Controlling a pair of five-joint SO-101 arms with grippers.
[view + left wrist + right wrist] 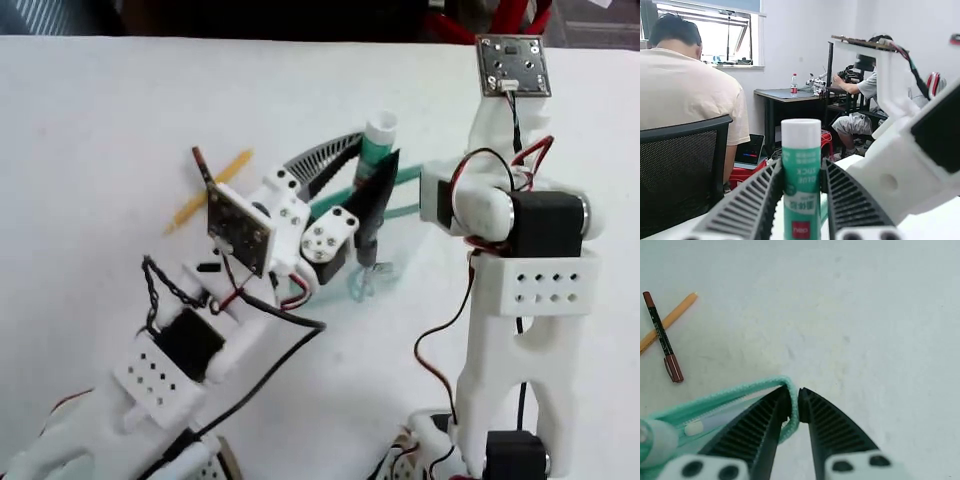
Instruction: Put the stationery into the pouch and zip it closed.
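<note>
On a white table [100,100], left gripper [801,172] clamps a glue stick [801,142] upright, cap up; right gripper [794,400] pinches the mint pouch [740,392] rim; pencil [232,170] at ten o'clock.

The cylindrical plastic glue stick [801,185] is shown with a green body, a white cap and a red patch low on its label, between the dark ribbed fingers [760,200] of the white-bodied left gripper [801,170]. The soft pouch [715,400] is edged in finely woven mint green, beside the black ribbed right gripper [794,396]. On the plain white table [865,315] are marked a slim pen [662,337], black-barrelled with reddish-brown ends, and a yellow-orange wooden pencil [670,320].
</note>
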